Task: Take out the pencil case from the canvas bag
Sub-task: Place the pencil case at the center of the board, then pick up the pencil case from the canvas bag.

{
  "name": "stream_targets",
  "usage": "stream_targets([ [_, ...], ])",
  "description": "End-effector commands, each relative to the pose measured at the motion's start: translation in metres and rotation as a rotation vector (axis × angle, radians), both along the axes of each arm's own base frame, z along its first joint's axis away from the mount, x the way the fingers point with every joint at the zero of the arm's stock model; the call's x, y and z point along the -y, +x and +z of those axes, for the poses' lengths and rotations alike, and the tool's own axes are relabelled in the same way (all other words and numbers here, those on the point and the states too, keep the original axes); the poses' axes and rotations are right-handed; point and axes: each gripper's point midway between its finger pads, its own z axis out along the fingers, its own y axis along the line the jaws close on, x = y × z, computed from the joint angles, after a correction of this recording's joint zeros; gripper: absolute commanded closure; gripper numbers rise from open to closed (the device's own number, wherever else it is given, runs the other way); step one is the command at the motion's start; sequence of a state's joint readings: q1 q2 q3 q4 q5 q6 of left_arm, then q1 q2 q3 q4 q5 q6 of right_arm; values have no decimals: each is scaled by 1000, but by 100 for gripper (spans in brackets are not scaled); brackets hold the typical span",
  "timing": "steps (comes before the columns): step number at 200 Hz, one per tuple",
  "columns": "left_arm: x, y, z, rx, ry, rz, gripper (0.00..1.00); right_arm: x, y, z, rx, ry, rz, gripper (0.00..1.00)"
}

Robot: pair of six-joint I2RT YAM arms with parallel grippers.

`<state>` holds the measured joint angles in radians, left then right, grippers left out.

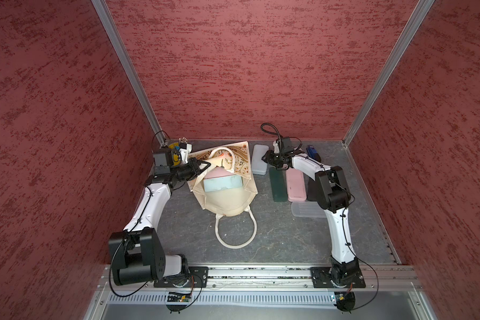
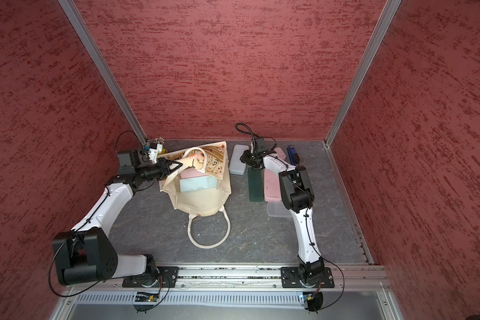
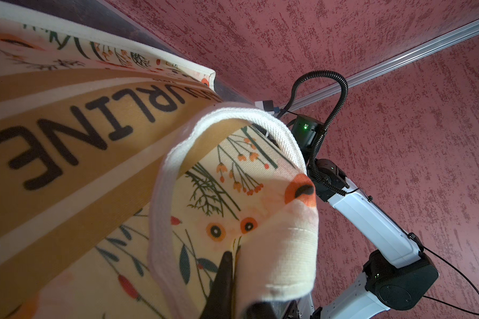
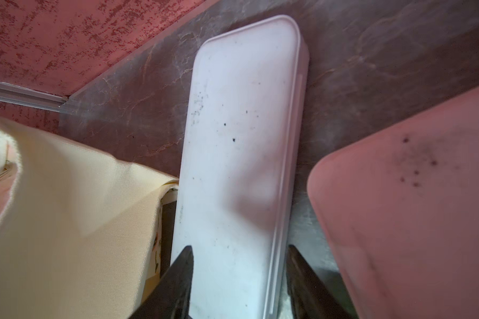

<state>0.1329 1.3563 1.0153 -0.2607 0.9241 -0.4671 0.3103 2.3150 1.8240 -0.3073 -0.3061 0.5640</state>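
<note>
Matt woven canvas bag (image 1: 227, 202)

The canvas bag (image 1: 227, 199) mouth stands open upward; a pale blue pencil case (image 1: 223, 184) fills part of it. A bare table (image 1: 283, 235) strip separates the bag from the dark green case (image 1: 277, 184). Bag cloth and a pink case (image 4: 412, 207) closely flank the white pencil case (image 4: 241, 138).

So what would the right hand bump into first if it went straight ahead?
Most likely the pale grey pencil case: the right hand has a finger on either side of its near end, so going straight would push into that case before anything else.
</note>
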Motion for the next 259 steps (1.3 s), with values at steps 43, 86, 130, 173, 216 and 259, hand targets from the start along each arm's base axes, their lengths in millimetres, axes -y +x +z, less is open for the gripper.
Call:
stream_targets([
  [43,1,-2,3,11,-17,-8,97,-12,-21,112,345,-52,24,46],
  [86,2,-1,2,6,-22,-9,97,-44,-83,182,683,-119,168,46],
  [130,2,0,0,0,-30,-7,97,-87,-223,263,1299,-211,385,44],
  [173,1,1,-2,-3,-29,-5,97,-100,-277,286,1484,-186,449,38],
  [216,1,1,-2,-4,-30,-5,97,-158,-300,245,1502,-408,720,36],
  [259,1,1,-2,-5,-32,-6,97,-198,-310,195,1451,-566,921,35],
])
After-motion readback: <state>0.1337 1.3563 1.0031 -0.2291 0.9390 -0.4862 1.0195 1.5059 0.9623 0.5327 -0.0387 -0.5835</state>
